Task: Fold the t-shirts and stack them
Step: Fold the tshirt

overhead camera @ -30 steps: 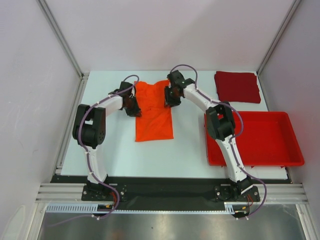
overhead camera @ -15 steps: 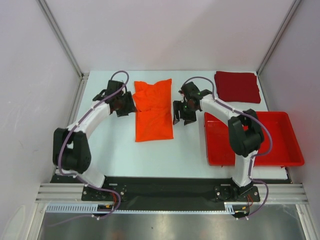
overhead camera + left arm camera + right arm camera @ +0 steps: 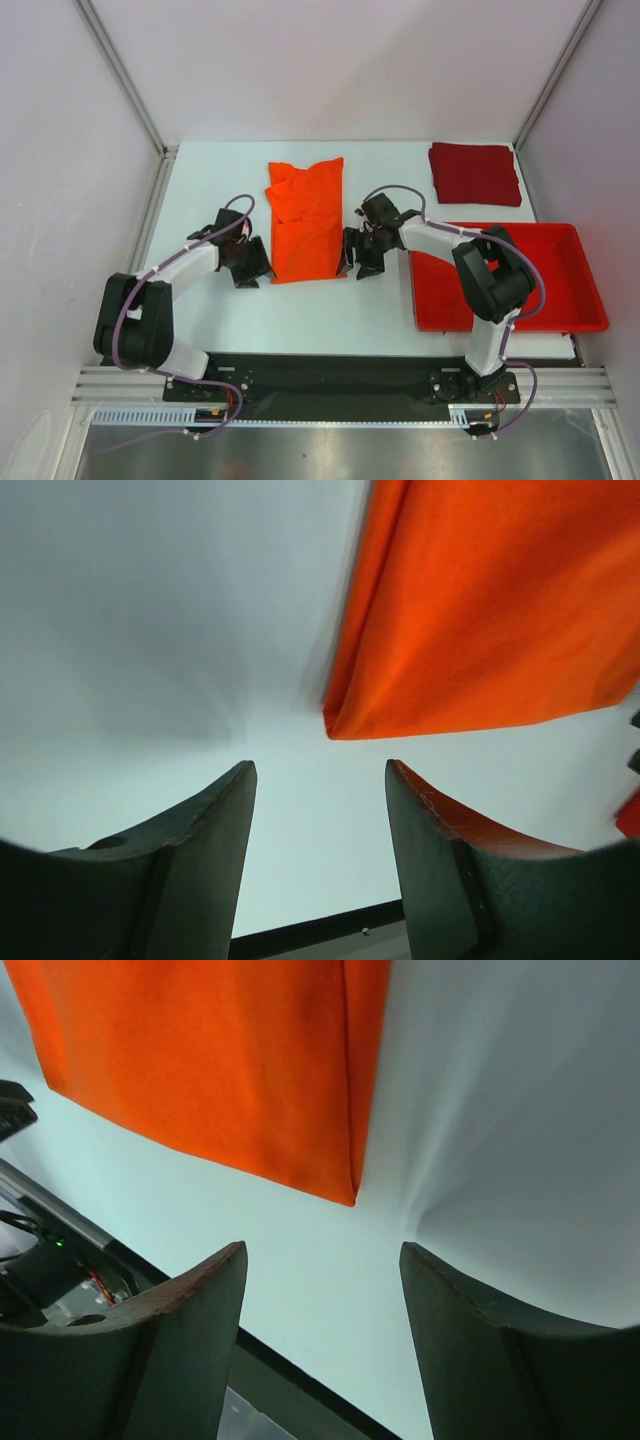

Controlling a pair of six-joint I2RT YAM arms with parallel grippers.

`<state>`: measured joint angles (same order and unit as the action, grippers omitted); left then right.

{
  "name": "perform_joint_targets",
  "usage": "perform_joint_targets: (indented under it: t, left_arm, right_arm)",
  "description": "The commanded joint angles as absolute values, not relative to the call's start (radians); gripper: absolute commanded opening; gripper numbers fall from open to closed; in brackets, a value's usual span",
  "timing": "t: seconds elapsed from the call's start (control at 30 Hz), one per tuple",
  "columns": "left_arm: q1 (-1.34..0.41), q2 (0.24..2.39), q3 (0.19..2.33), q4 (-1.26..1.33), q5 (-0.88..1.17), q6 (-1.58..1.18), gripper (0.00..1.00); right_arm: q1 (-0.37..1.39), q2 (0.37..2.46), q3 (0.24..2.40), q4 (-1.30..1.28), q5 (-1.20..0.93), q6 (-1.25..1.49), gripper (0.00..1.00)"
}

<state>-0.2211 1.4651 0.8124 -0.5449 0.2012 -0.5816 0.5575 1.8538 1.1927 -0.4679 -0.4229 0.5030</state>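
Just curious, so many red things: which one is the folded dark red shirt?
Start at the bright red tray on the right of the table. Beyond it, in the far right corner, lies the dark red shirt: a flat cloth square, darker than the tray.

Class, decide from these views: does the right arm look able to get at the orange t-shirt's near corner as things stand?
Probably yes. The right end effector stands open just short of the near corner of the orange t-shirt, with only bare table between them; nothing blocks it.
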Motion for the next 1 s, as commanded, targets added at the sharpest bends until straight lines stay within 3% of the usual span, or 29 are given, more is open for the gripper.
perform_joint_targets:
  t: [0.0,0.53,0.97]
  left_arm:
    - [-0.212,1.469,0.81,-0.44,0.268,-0.649,0.6]
    - [-0.209,1.557,0.778,-0.407,0.259,-0.735,0.56]
    - [-0.21,1.591,0.761,-0.371,0.25,-0.758,0.42]
  right_arm:
    - [0.548,1.862,1.177,-0.353,-0.433,0.577,0.67]
    - [0.52,1.925,1.16,-0.304,-0.439,0.65,0.51]
    - [0.523,1.951,1.147,-0.284,-0.465,0.667,0.42]
